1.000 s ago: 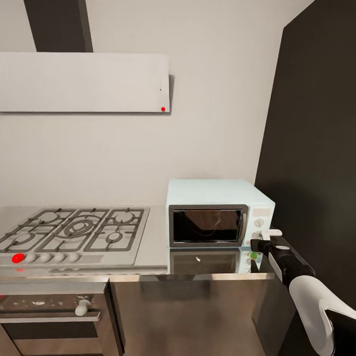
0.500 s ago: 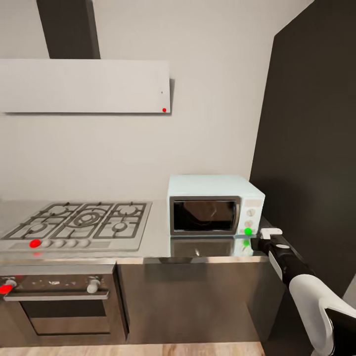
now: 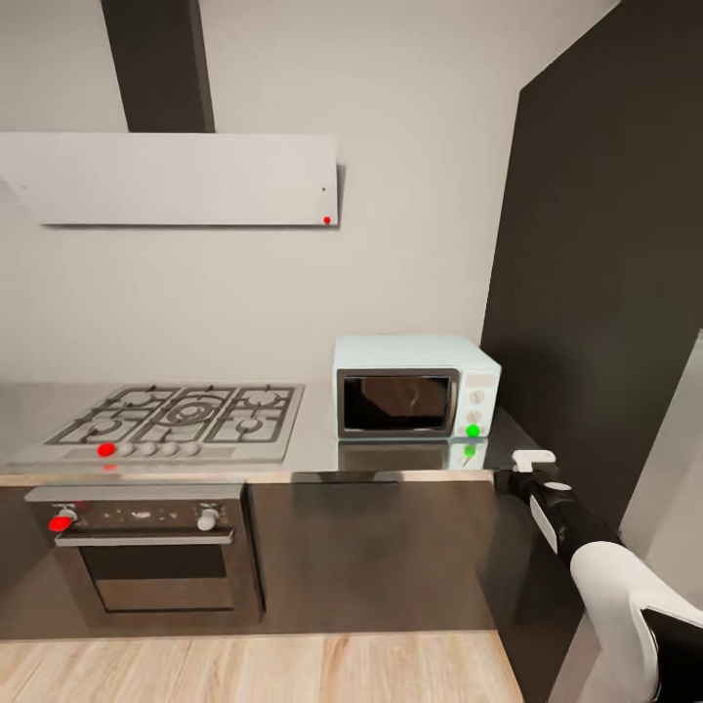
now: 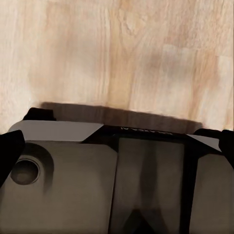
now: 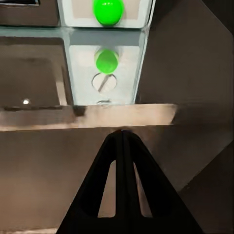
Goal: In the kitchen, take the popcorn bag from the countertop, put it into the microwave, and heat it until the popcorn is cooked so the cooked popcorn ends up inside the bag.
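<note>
Head view: microwave is seen shut on the countertop, green dot lit. Right claw is clenched, empty. Heating should be left undisturbed; bag unseen.

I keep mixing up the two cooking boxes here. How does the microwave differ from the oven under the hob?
The microwave is a pale mint-blue box; the oven is black with a steel handle. The microwave stands on the countertop, while the oven is built in below it. The microwave shows a green dot; the oven shows a red one. The microwave looks smaller. Both have dark glass doors, shut.
</note>
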